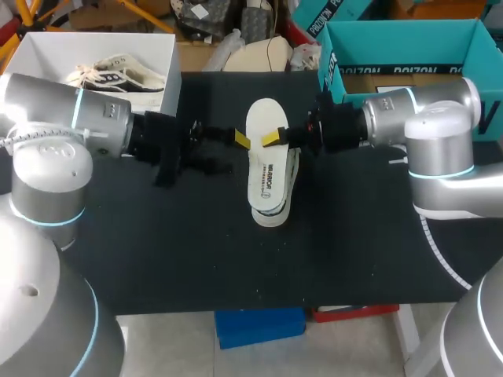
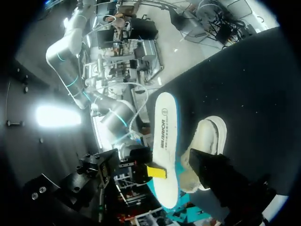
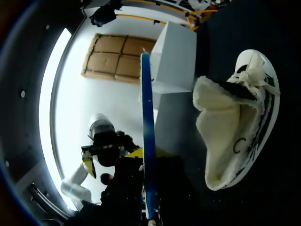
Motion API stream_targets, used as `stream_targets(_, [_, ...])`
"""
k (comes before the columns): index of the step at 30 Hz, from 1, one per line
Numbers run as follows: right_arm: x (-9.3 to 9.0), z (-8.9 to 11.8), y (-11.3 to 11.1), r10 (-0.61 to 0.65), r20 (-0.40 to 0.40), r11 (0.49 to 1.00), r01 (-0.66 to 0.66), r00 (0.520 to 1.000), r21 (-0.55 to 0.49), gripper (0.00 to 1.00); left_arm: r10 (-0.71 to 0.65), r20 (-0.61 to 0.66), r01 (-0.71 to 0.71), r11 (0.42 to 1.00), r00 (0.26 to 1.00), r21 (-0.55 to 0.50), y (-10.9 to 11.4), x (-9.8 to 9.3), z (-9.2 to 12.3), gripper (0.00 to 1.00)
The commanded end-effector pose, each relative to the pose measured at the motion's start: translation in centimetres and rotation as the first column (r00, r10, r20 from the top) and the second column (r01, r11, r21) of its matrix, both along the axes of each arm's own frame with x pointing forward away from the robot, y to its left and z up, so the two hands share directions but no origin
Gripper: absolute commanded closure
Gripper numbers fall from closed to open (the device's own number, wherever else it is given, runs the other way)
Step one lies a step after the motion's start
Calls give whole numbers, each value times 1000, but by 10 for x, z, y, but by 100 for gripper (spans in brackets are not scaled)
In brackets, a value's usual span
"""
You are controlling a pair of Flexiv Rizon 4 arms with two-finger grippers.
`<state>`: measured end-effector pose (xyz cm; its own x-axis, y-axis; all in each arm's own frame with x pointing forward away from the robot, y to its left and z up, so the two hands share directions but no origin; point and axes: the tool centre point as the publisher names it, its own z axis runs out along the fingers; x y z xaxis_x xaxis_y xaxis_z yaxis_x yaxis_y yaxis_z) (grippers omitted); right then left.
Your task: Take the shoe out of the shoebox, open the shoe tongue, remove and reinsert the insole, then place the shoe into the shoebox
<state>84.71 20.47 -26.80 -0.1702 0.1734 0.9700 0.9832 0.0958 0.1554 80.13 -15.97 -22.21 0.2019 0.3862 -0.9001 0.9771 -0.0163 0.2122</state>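
Insole (image 1: 266, 169) hangs flat just over shoe (image 1: 271, 216) on tabletop (image 1: 157, 251), right claw (image 1: 275, 139) pinching its edge, left claw (image 1: 240, 140) open and empty; likely best to dip toe end into shoe's mouth first, then seat heel.

I count two shoes, a boxed shoe (image 1: 118, 75) and a tabletop shoe (image 1: 271, 218); one insole (image 1: 267, 161); one shoebox (image 1: 170, 55); two hands, left hand (image 1: 237, 140) and right hand (image 1: 275, 139).

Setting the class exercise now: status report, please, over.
Right gripper shut on insole, held over shoe. Left gripper beside shoe. Second shoe off in shoebox, not in the way.
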Motion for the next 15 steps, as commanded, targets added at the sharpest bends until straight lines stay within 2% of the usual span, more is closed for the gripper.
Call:
stream_targets(1, [1, 0, 1, 1, -1, 1000, -1, 1000, -1, 100, 137, 72, -154, 882, 988, 444, -13, -3, 28, 0])
stream_targets(3, [1, 0, 1, 1, -1, 1000, -1, 1000, -1, 100, 116, 67, -134, 863, 991, 487, -18, -5, 36, 0])
stream_targets(7, [1, 0, 1, 1, -1, 1000, -1, 1000, -1, 100, 152, 115, -190, 778, 982, 599, -26, -8, 49, 0])
stream_targets(15, [1, 0, 1, 1, -1, 1000, -1, 1000, -1, 100, 152, 115, -190, 778, 982, 599, -26, -8, 49, 0])
